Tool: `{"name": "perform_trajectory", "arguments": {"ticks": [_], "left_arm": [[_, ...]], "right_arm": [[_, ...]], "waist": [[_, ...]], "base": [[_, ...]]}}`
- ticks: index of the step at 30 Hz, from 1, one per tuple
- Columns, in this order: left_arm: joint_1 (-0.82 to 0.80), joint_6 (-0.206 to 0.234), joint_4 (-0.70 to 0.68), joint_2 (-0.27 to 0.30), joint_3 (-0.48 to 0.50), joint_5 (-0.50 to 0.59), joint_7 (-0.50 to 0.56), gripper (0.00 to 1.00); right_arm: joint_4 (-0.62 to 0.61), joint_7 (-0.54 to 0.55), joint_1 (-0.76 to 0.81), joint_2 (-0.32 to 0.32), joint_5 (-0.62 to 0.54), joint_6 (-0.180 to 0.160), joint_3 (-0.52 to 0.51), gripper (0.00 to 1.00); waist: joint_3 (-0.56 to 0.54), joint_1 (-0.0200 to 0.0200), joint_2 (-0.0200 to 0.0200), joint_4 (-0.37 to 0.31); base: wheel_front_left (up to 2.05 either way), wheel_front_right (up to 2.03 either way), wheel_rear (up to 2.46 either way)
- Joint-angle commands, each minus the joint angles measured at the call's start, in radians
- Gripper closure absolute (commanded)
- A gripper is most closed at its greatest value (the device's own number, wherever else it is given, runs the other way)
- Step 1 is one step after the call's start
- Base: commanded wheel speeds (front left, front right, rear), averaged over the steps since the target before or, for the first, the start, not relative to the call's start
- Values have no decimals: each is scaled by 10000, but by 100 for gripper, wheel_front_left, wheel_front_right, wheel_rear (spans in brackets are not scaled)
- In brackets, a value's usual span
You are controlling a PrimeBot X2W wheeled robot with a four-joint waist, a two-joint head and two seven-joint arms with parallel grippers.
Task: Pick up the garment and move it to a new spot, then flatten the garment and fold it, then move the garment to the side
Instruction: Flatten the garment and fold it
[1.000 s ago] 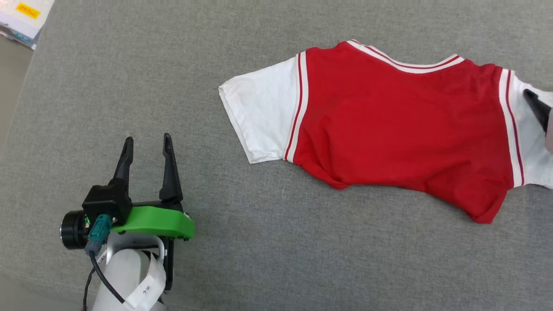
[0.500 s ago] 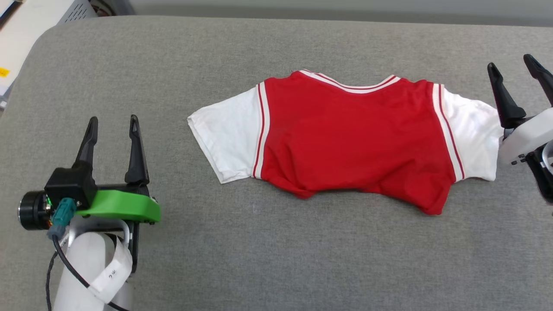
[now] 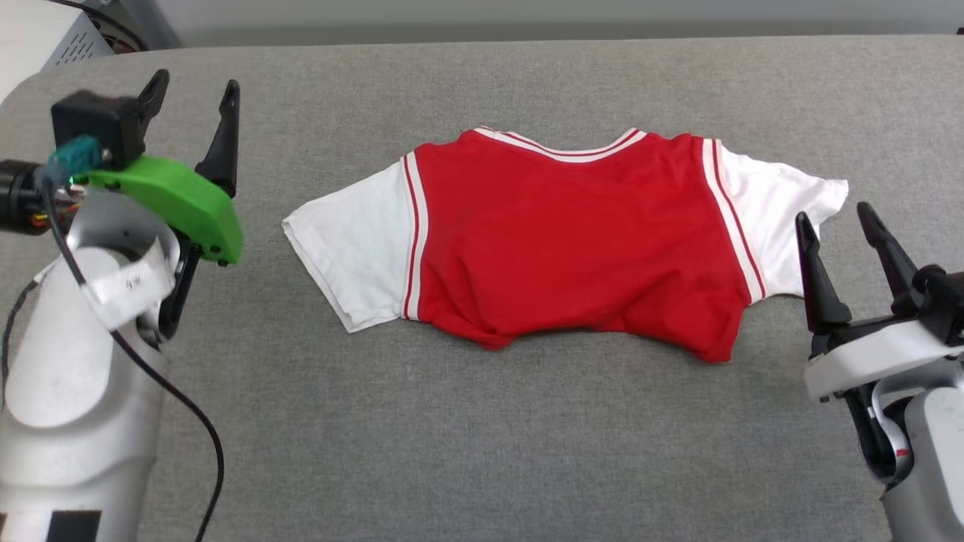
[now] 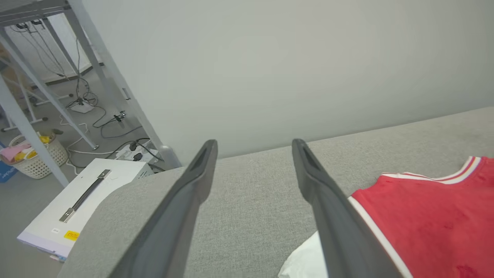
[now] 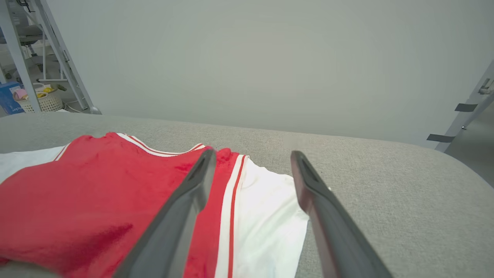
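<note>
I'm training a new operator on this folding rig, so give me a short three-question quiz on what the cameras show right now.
1. True or false: the right hand is clamped on the garment.
2. How does the garment lie on the grey surface? A) bunched in a heap; B) spread out, both sleeves out sideways, plain red side up; C) hanging over the edge.
3. Which is closer to a white sleeve, the left hand or the right hand?
Key: 1 false, both hands are open and empty; 2 B; 3 the right hand.
</note>
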Motion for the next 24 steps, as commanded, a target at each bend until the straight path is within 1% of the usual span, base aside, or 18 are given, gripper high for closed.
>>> {"name": "perform_trajectory", "arguments": {"ticks": [1,4,8,10,12,15,17,21,24], "left_arm": [[-387,-24,142,247,-290,-405,532,0],[-1035,-26,454,882,-1288,-1487,2494,0],[-1737,-27,599,1639,-2447,-2767,4787,0],[-1987,-27,669,1865,-2950,-3441,5833,0],[-2234,-27,694,2120,-3474,-3869,6648,0],[-2541,-27,954,2237,-3980,-4570,7491,0],[-2711,-28,1275,2283,-4205,-4744,7843,0],[-3031,-28,2136,2293,-4520,-4913,8188,0],[-3088,-28,2588,2253,-4959,-4981,8358,0]], "right_arm": [[-193,-57,218,93,-156,-6,-55,0],[-530,-57,553,290,-349,-6,-163,0],[-854,-58,718,418,-435,-6,-225,0],[-950,-55,731,438,-479,-6,-251,0],[-1029,-52,686,445,-512,-6,-232,0],[-1098,-18,575,424,-554,-6,-235,0],[-1120,8,497,409,-571,-6,-194,0],[-1149,25,245,384,-593,-6,-49,0],[-1137,20,117,365,-586,-6,26,0]], "waist": [[144,0,0,-132],[329,0,0,-265],[602,0,0,-421],[756,0,0,-476],[925,0,0,-542],[1188,0,0,-591],[1338,0,0,-638],[1722,0,0,-798],[1922,0,0,-895]], "base": [[0,0,0],[0,0,0],[0,0,0],[0,0,0],[0,0,0],[0,0,0],[0,0,0],[0,0,0],[0,0,0]]}}
